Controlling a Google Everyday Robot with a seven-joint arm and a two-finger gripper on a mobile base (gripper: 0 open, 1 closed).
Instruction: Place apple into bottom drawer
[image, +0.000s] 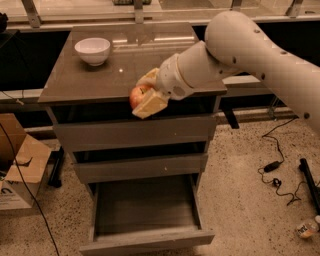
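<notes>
The hand is clenched on the apple, gripping it between its two fingers. The apple is held in the air at the front edge of the worktop, above the drawer stack. The bottom drawer is pulled out, with its tray exposed. A white bowl stands at the rear left of the worktop, well apart from the hand.

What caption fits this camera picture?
The gripper holds the apple at the cabinet's front edge, above the open bottom drawer.
</notes>
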